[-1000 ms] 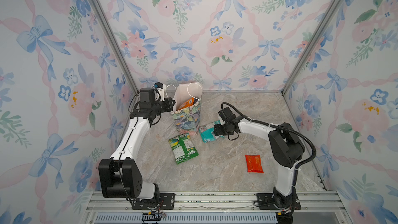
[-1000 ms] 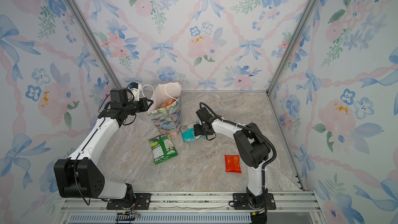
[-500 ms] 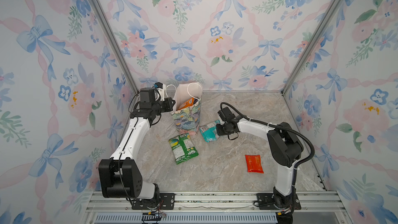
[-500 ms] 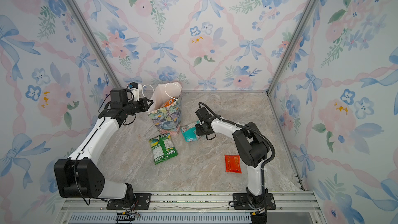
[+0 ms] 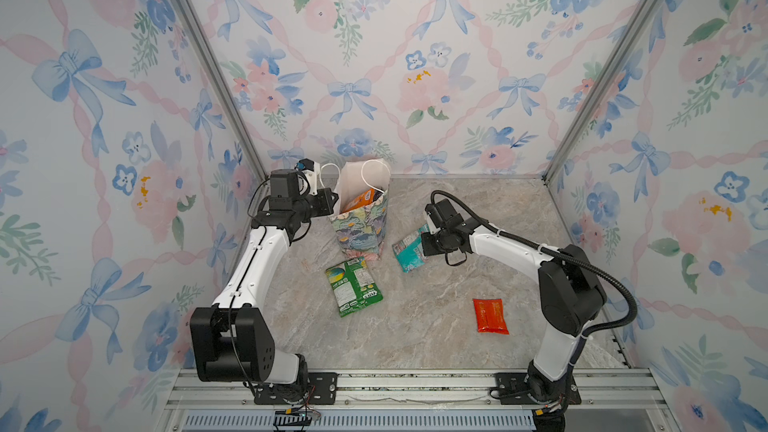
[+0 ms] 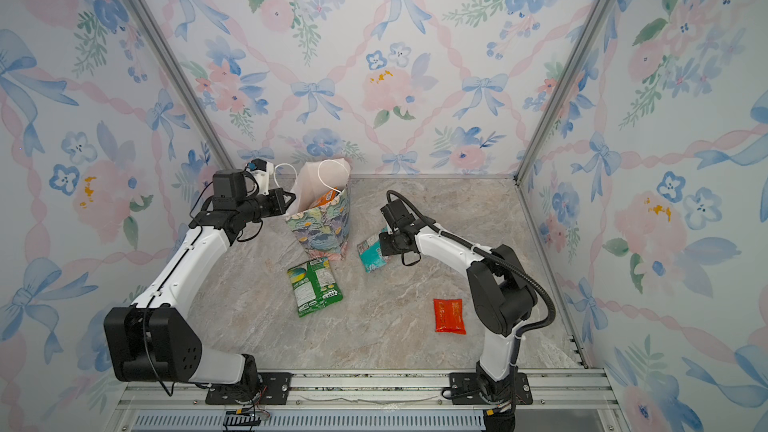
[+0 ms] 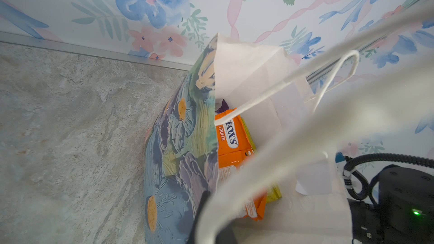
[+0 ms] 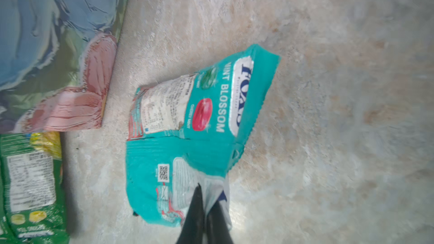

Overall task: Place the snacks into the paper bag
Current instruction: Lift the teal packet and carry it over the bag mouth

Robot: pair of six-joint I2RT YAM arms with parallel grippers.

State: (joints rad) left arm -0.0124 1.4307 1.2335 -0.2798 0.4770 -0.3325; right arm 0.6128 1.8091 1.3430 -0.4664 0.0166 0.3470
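The teal pouch (image 5: 409, 248) is found on the counter (image 5: 436, 326), just beside the upright paper bag (image 5: 361, 230). Its long axis is directed roughly from the back of the counter toward the front. One edge of it is pinched by the clenched right end effector (image 8: 204, 198). The bag's rim is grasped by the left end effector (image 5: 330, 201), closed tightly. An orange pouch (image 7: 234, 151) is seen inside.

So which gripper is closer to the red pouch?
Right. The right gripper, shut on the teal Mint Blossom pouch, sits nearer the red pouch; the left gripper grips the paper bag, farther off.
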